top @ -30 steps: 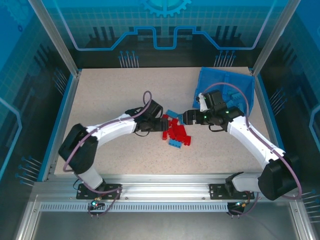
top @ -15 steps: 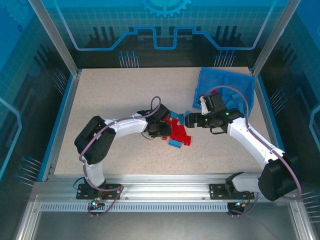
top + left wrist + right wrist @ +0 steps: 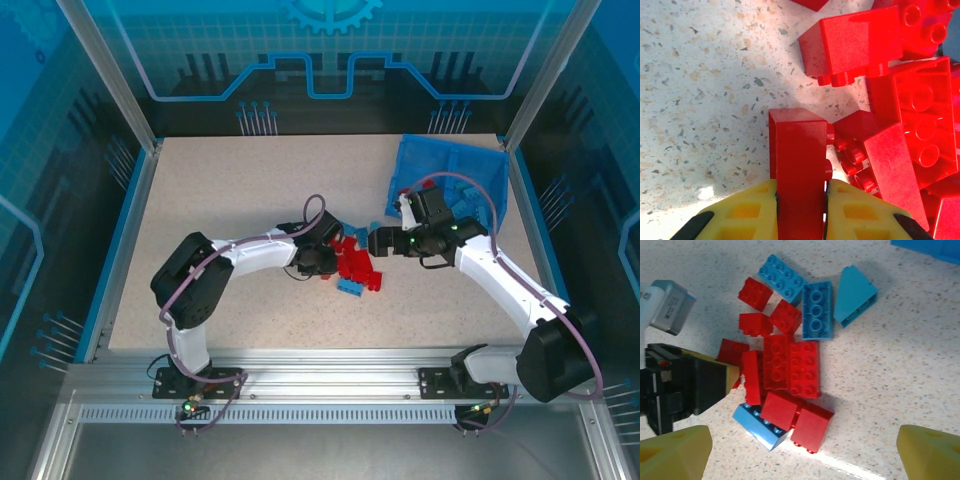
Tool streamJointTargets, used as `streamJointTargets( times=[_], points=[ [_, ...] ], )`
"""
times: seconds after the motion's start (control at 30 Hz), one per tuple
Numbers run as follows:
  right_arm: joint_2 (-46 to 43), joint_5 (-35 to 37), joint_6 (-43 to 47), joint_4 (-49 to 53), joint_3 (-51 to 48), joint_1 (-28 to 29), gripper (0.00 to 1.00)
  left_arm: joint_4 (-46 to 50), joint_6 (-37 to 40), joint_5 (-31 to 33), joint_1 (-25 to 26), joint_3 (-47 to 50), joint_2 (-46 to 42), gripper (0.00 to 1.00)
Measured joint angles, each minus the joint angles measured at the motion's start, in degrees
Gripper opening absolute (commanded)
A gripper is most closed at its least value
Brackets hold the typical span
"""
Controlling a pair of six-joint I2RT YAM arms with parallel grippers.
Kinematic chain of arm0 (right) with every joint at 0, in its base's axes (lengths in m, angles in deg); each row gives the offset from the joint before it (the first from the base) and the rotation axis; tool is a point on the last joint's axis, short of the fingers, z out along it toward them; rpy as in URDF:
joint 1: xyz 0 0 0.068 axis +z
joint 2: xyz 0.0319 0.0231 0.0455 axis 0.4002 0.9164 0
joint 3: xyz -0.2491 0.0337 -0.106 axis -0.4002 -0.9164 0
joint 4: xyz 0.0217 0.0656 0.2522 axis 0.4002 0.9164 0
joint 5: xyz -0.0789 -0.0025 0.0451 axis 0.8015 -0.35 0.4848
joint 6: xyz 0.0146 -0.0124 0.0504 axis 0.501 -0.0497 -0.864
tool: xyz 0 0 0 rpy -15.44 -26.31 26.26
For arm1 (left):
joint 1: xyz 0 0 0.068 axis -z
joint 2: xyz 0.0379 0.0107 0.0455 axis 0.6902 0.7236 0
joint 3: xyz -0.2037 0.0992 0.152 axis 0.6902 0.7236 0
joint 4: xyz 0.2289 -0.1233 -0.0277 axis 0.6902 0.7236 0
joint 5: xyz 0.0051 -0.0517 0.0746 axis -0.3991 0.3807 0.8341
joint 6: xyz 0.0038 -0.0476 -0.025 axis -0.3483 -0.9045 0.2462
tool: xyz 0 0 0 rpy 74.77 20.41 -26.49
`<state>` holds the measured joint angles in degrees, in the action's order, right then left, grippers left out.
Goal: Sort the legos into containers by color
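Speckled beige counter (image 3: 220, 190) fills the floor of a blue-walled cell, and both arms reach toward its middle. Between them lies a pile of bricks (image 3: 355, 265), mostly red, with some light blue ones at its edges. The bricks lie loose on the counter, touching or overlapping each other. From the right wrist view four light blue bricks can be counted: three together at one side of the pile and one (image 3: 760, 427) at the opposite side, partly under a red one. The blue tray (image 3: 420, 160) stands at the far right of the counter, behind the right arm and apart from the pile. Some light blue pieces seem to lie in it, but in which compartment I cannot tell.

The left end effector (image 3: 800, 200) is closed on a red brick (image 3: 797, 150). Its two yellow fingers (image 3: 755, 210) press on both sides of this brick at the left edge of the pile, just beside other red bricks. The right end effector (image 3: 802, 450) is wide open and holds nothing; it hangs at the right edge of the pile.
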<state>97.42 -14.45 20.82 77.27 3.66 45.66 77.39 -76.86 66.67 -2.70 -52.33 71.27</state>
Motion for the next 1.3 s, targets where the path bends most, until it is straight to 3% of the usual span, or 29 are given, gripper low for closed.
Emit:
streamJointTargets(
  times=[0.27,0.47,0.7,1.0,1.17,1.3],
  points=[
    [-5.9,-2.2,-3.7,-1.8,0.0,-0.9,0.97,1.4,3.9,0.0,2.3,-4.6,-7.5,0.17],
    [-17.1,5.1,-10.5,-3.6,-2.0,-7.9,0.98,-4.3,8.8,-0.7,4.0,-18.0,-5.2,0.17],
    [-28.7,12.9,-15.4,-2.3,-6.4,-12.8,0.98,-10.4,15.9,-0.9,4.0,-40.8,14.3,0.17],
    [-31.8,14.8,-16.0,0.0,-6.5,-13.1,0.98,-9.1,21.4,1.4,3.4,-77.2,43.3,0.27],
    [-32.4,14.5,-16.0,0.7,-8.3,-13.1,0.98,-11.1,22.6,2.6,2.9,-81.7,48.9,0.49],
    [-32.4,14.1,-16.0,0.9,-8.3,-13.1,0.98,-12.3,23.6,2.6,2.7,-81.7,49.7,0.50]
  ],
)
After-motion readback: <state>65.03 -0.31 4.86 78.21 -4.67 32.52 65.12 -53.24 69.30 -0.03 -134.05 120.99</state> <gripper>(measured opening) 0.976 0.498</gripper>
